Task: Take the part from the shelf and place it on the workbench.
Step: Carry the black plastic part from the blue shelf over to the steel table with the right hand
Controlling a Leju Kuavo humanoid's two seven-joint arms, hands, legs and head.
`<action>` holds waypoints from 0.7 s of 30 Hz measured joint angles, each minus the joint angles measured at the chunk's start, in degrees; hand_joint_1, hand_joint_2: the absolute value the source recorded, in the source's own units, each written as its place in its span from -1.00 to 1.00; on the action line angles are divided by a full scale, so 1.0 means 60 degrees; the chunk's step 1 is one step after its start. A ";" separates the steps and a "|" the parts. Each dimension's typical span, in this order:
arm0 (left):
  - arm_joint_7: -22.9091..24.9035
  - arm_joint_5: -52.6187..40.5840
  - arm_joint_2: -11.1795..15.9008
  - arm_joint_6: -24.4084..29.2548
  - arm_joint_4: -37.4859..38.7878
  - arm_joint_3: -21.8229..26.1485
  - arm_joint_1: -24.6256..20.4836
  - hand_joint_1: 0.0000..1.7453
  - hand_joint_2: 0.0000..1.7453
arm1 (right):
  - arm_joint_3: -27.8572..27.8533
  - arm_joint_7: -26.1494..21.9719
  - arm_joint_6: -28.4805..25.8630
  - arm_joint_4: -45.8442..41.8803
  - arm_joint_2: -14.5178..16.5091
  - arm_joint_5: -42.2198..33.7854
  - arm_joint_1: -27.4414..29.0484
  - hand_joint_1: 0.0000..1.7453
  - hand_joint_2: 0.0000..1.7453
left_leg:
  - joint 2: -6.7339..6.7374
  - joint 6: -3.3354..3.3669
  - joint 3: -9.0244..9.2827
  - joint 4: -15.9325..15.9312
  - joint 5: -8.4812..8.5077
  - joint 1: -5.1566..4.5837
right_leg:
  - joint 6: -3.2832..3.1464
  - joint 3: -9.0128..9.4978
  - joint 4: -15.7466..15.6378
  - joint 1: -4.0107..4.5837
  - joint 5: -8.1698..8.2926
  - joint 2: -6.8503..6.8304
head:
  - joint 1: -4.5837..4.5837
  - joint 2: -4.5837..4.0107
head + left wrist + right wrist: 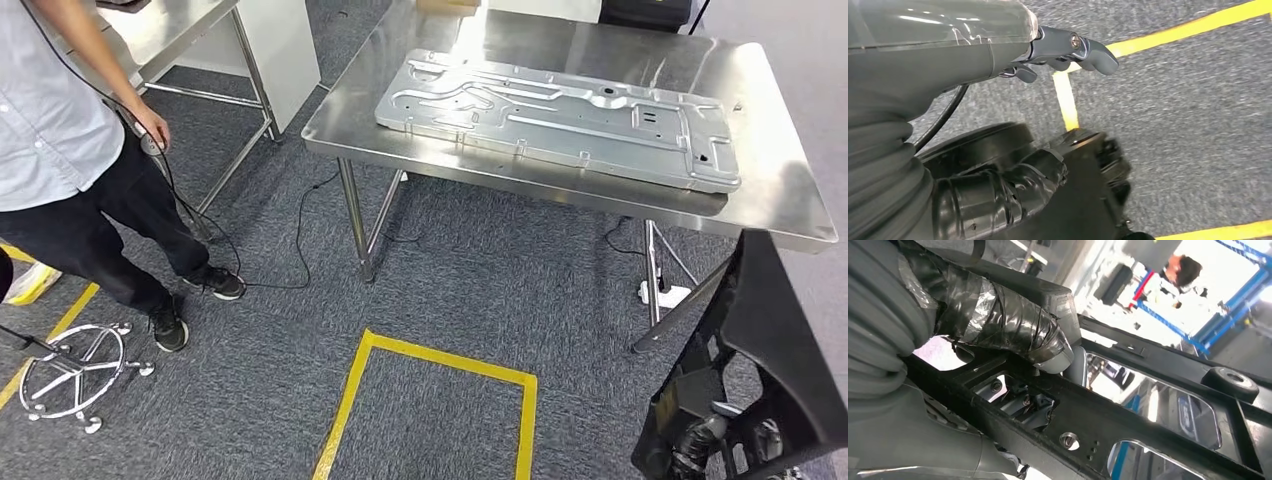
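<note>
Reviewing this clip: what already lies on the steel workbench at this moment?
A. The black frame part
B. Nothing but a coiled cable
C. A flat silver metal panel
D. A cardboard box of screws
C: in the head view a flat silver metal panel lies on the steel workbench, while the black frame part is off the bench, gripped by the right robot hand.

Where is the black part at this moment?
The black part is at the head view's lower right, gripped by the right hand, hanging just in front of the steel workbench, not yet on it.
</note>
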 joint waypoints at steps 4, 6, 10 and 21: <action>-0.0066 -0.0087 0.0010 -0.0090 0.0000 -0.0004 -0.0008 -1.00 1.00 | 0.0052 0.0071 -0.0010 0.0088 -0.0031 0.0436 -0.0010 1.00 1.00 | 0.0016 0.0193 0.0062 -0.0232 0.0063 -0.0023 | 0.0215 -0.0052 0.0080 -0.0024 -0.0060 -0.0026 | 0.0001 0.0000; -0.0077 -0.0098 0.0011 -0.0098 0.0000 -0.0006 -0.0010 -1.00 1.00 | 0.0052 0.0071 -0.0011 0.0108 -0.0031 0.0501 -0.0029 1.00 1.00 | 0.0063 0.0298 0.0116 -0.0327 0.0099 0.0016 | 0.0323 -0.0322 0.0687 -0.0053 -0.0420 -0.0139 | 0.0007 0.0000; -0.0085 -0.0116 0.0013 -0.0191 0.0000 -0.0010 0.0006 -1.00 1.00 | 0.0051 0.0101 -0.0011 0.0201 -0.0033 0.0520 -0.0053 1.00 1.00 | 0.0138 0.0331 0.0173 -0.0337 0.0017 0.0021 | 0.0481 -0.1304 0.2467 -0.0163 -0.0979 -0.0206 | 0.0007 0.0000; -0.0077 -0.0148 0.0017 -0.0196 0.0000 -0.0010 -0.0019 -1.00 1.00 | 0.0051 0.0196 -0.0011 0.0273 -0.0034 0.0375 -0.0098 1.00 1.00 | 0.0155 -0.0169 0.0248 0.0262 -0.0621 0.0043 | -0.0013 0.0038 -0.0121 -0.0144 0.0026 -0.0292 | -0.0014 0.0000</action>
